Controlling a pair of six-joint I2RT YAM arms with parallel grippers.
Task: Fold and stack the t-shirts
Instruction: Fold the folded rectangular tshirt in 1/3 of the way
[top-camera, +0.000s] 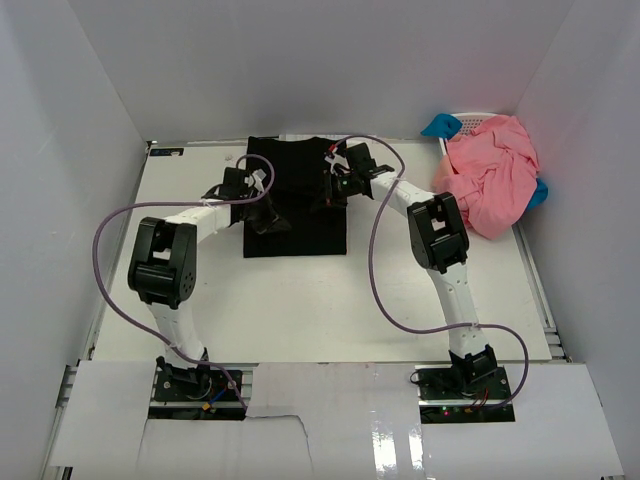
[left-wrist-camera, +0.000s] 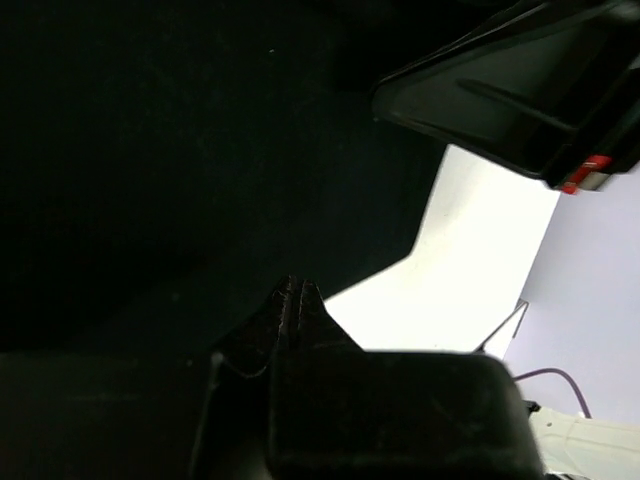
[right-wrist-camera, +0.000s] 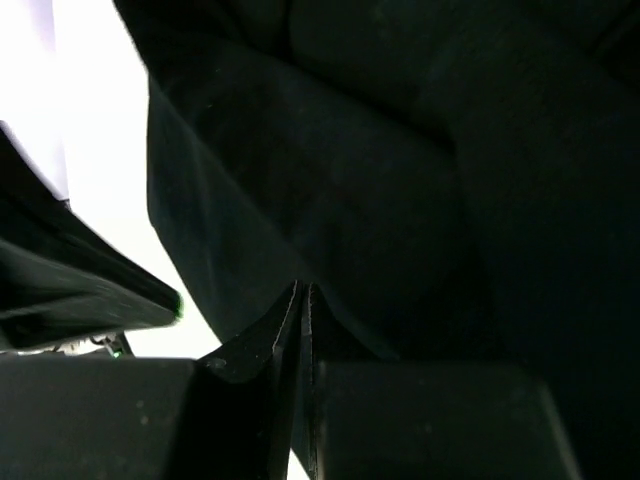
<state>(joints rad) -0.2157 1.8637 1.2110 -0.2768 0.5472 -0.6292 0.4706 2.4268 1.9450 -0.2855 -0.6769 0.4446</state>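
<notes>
So the black t-shirt (top-camera: 298, 235) is lying flat on the white table (top-camera: 300, 310), up at about 12 o'clock from the table's middle and close to the far edge. From above it's a tall rectangle with straight sides. It's matte and soft-looking.

The left gripper (top-camera: 268, 218) sits on the shirt's 9 o'clock side. In its wrist cam the two fingers are pressed flat together into a narrow wedge (left-wrist-camera: 295, 300), nipped on the black cotton, with bare white tabletop showing just past the cloth's edge at 3 o'clock.

The right gripper (top-camera: 329, 193) is on the shirt's 3 o'clock side, a bit farther up than the left one. Its wrist cam shows the same deal: its jaws are clamped tight (right-wrist-camera: 303, 305), and a folded edge of the black fabric runs straight down into the tips. The cloth there has soft rolling creases, and there's a bright strip of table at 9 o'clock.

The salmon-pink t-shirts (top-camera: 492, 180) are a crumpled heap at roughly 2 o'clock, in the far right corner and well apart from the black one. They're piled on a white plastic lattice basket (top-camera: 472, 118), and they spill over its near side. Something teal (top-camera: 440, 126) pokes out beside the heap.

Thin purple cables (top-camera: 375, 270) loop off both arms, which are glossy white with chunky black joints.
</notes>
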